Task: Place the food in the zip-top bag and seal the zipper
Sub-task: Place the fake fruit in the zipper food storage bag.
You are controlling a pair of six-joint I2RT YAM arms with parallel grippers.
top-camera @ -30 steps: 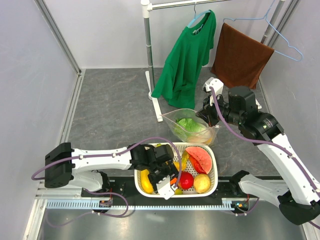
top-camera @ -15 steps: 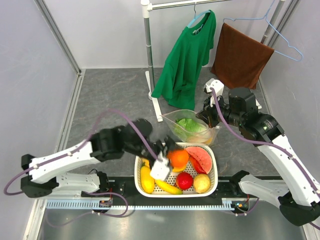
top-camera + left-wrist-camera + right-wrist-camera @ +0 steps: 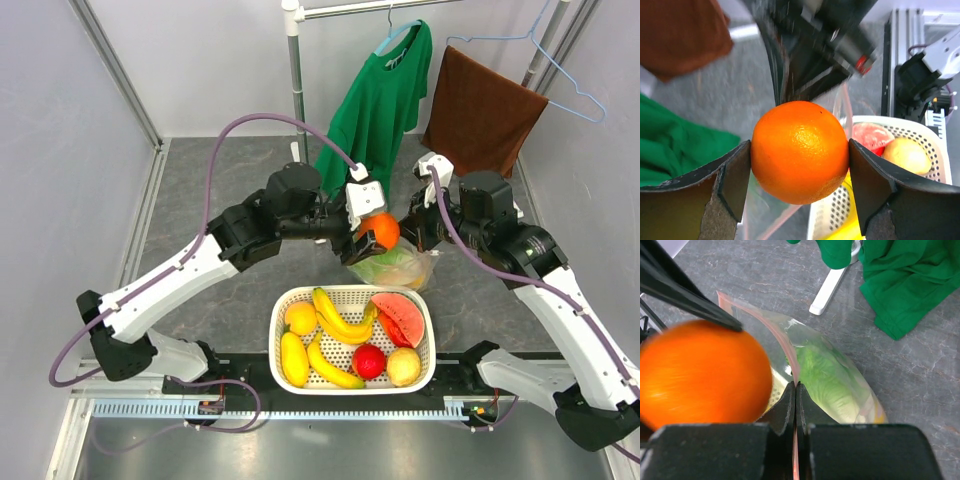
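Over the grey tabletop [image 3: 220, 190], the left arm [image 3: 210, 255] holds an orange [image 3: 800, 152] clamped between the left jaws, one pad against each side, level with the mouth of the bag [image 3: 840, 385]. From above, the fruit and wrist cover most of that opening, so it cannot be told whether the orange hangs over the gap or just beside it. The right jaws are pressed shut on the bag's top edge, the pink zipper [image 3: 788, 347] running straight in between them, and they hold that side of the bag up. A green cabbage [image 3: 825, 375] lies inside the bag against its clear wall; a yellowish patch shows at the bag's far lower corner, too small and half cut off to name. In the right wrist view the orange is a blur at the left edge, hiding the nearer side of the mouth. In the left wrist view the right arm behind the fruit is smeared and dark, and a large part of the white basket [image 3: 430, 340] shows. That basket sits just in front of the bag, holding bananas [image 3: 340, 320], a watermelon slice [image 3: 398, 318] and several round fruits. A green shirt [image 3: 375, 110] and a brown towel [image 3: 480, 110] hang behind.
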